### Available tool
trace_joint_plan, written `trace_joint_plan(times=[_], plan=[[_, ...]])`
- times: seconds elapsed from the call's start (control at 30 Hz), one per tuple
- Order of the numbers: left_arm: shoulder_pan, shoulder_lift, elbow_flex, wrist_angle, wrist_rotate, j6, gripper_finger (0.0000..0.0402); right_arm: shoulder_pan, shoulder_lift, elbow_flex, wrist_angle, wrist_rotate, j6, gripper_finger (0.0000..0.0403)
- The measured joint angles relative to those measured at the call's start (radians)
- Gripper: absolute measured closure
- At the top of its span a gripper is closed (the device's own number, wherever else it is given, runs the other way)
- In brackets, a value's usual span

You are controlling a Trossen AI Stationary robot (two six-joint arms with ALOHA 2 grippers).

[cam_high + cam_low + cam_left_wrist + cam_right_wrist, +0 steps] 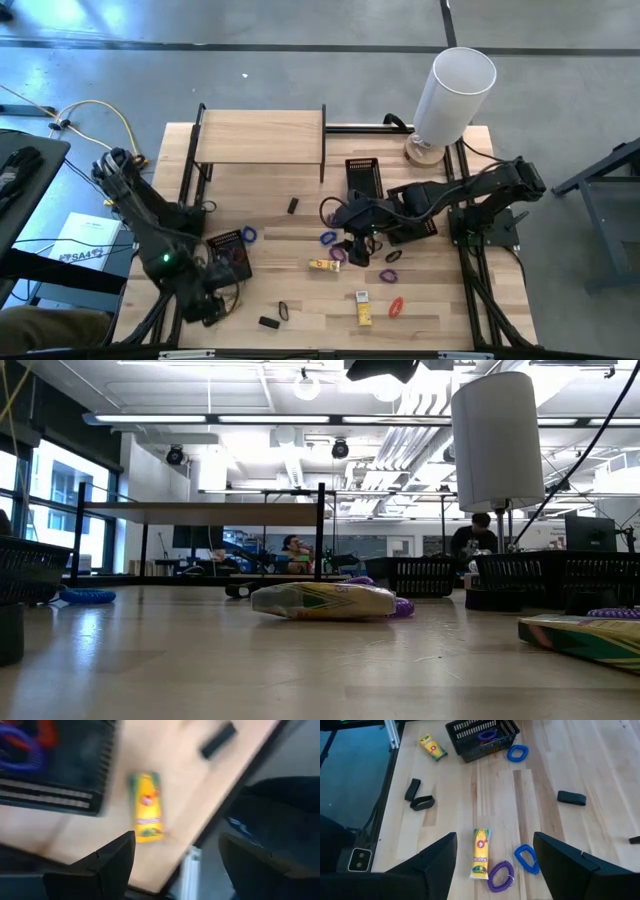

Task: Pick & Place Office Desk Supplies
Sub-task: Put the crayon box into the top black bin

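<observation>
My left gripper hangs open near the table's near left corner, beside a black mesh tray that holds purple and red loops. In its wrist view a yellow packet lies flat on the table ahead of the open gripper. My right gripper hovers open over the table's middle. Below the right gripper lie another yellow packet, a purple coiled loop and a blue loop. A third packet, a red loop and black blocks lie scattered.
A tall white cylinder stands at the far right corner. A raised wooden shelf spans the far left. Two more black trays sit under the right arm. People sit in the room behind the table.
</observation>
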Motion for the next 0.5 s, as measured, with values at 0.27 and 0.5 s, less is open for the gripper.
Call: trace_joint_plan(times=[0.27,0.5], plan=[[-0.090,0.129,0.000,0.387,0.001,0.009,0.0126,0.038,0.000,0.000,0.000,0.001,0.000,0.0152],[-0.105,0.205,0.000,0.616,0.028,-0.122,0.0126,0.060,0.009,0.000,0.004,0.025,-0.001,0.0152]])
